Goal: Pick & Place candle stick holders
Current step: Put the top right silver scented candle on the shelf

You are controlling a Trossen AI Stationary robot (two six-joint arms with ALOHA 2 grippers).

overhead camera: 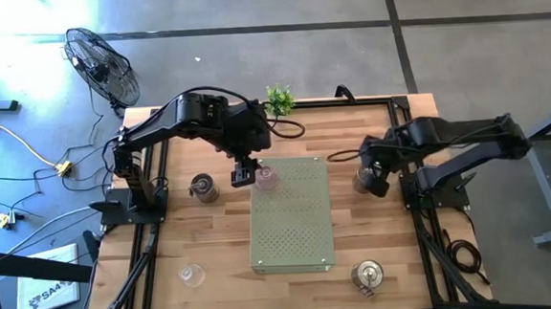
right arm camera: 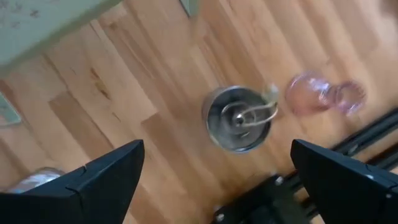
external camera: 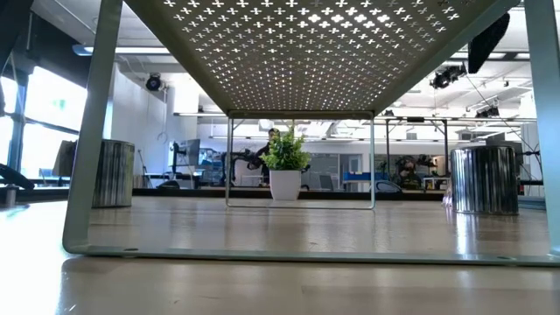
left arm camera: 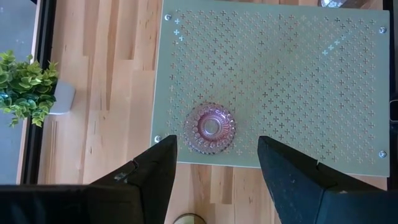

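Plant (overhead camera: 279, 100) behind perforated stand (overhead camera: 290, 214); metal holders (overhead camera: 203, 188) flank it.

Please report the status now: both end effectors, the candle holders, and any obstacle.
Left end effector open, above pink holder standing on perforated stand. Right end effector open over metal holder on table. No obstacle seen.

Both arms above table, left gripper (overhead camera: 243, 173) and right gripper (overhead camera: 371, 180) fingers apart.

In the low view the perforated stand (external camera: 306, 52) fills the top, the right gripper showing beside it. A metal holder (right arm camera: 239, 118) and pink glass holder (right arm camera: 323, 93) look blurred in the right wrist view; another holder (right arm camera: 34, 177) is cut off behind a finger.
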